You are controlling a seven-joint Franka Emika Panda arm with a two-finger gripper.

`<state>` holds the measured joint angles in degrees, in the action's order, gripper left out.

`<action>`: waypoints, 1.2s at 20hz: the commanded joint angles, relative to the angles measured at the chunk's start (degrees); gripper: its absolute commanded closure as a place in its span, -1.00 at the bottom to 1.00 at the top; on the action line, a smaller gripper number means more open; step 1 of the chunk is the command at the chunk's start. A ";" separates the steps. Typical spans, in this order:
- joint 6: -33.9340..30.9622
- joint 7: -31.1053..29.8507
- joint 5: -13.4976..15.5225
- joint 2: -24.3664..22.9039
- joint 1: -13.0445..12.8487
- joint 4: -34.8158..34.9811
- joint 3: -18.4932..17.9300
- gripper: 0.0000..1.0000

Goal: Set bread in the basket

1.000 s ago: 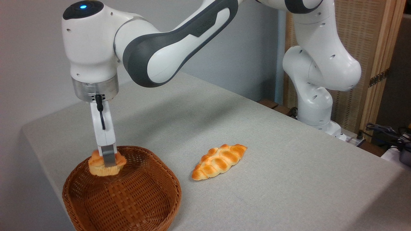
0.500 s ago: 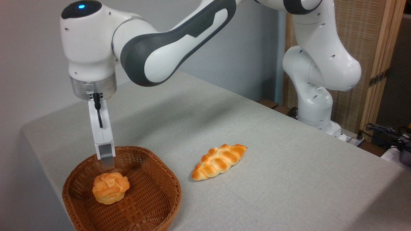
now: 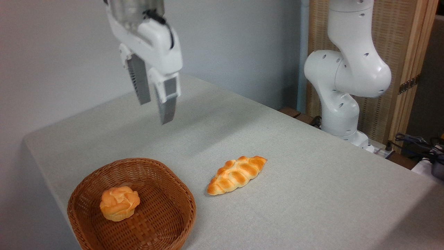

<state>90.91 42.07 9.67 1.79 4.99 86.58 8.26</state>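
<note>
I see the bread (image 3: 119, 208), a round orange-golden bun with a knotted top, lying inside the woven wicker basket (image 3: 163, 222). My gripper (image 3: 155, 110) hangs high above the grey cloth table (image 3: 312, 194), released and empty. A braided loaf (image 3: 237, 174) lies beside the basket.

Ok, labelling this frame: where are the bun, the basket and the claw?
bun (image 3: 119, 207), fixed camera, its knotted top.
basket (image 3: 173, 194), fixed camera, right inner wall.
claw (image 3: 155, 111), fixed camera, gap between the fingertips.
</note>
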 commanded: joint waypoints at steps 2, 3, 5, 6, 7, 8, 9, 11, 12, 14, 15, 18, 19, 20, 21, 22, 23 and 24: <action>-2.76 -1.47 -3.59 -2.14 -3.58 1.14 -5.61 -1.00; -2.67 -1.12 -3.86 -2.14 -3.58 1.05 -5.88 -1.00; -2.67 -0.94 -4.74 -2.14 -3.76 0.70 -5.97 -1.00; -2.67 -0.59 -5.35 -2.14 -3.93 0.70 -6.06 -1.00; -2.67 -0.41 -5.79 -2.14 -4.37 0.70 -6.06 -1.00; -2.67 -0.41 -5.80 -2.14 -4.64 0.70 -6.15 -1.00; -2.67 -0.50 -5.80 -2.14 -4.72 0.70 -6.15 -1.00; -2.67 -0.58 -5.80 -2.05 -5.69 0.87 -6.15 -1.00; -2.67 -0.67 -5.80 -2.05 -5.78 0.87 -6.15 -1.00; -2.67 -0.76 -6.67 -2.05 -5.87 0.96 -6.15 -1.00; -2.67 -0.76 -7.90 -2.05 -6.22 0.96 -6.15 -1.00; -2.76 -1.11 -8.87 -2.05 -6.66 1.22 -6.15 -1.00; -2.76 -1.11 -8.87 -2.05 -6.66 1.31 -6.15 -1.00; -2.76 -1.20 -8.87 -2.05 -6.66 1.31 -6.15 -1.00; -2.76 -1.29 -8.87 -2.05 -6.66 1.31 -6.15 -1.00; -2.76 -1.46 -8.87 -2.05 -6.66 1.40 -6.15 -1.00; -2.76 -1.38 -8.87 -2.05 -6.57 1.40 -6.15 -1.00; -2.76 -1.29 -8.79 -2.05 -6.66 1.40 -6.15 -1.00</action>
<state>88.64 41.23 1.65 0.15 -0.61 87.63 3.15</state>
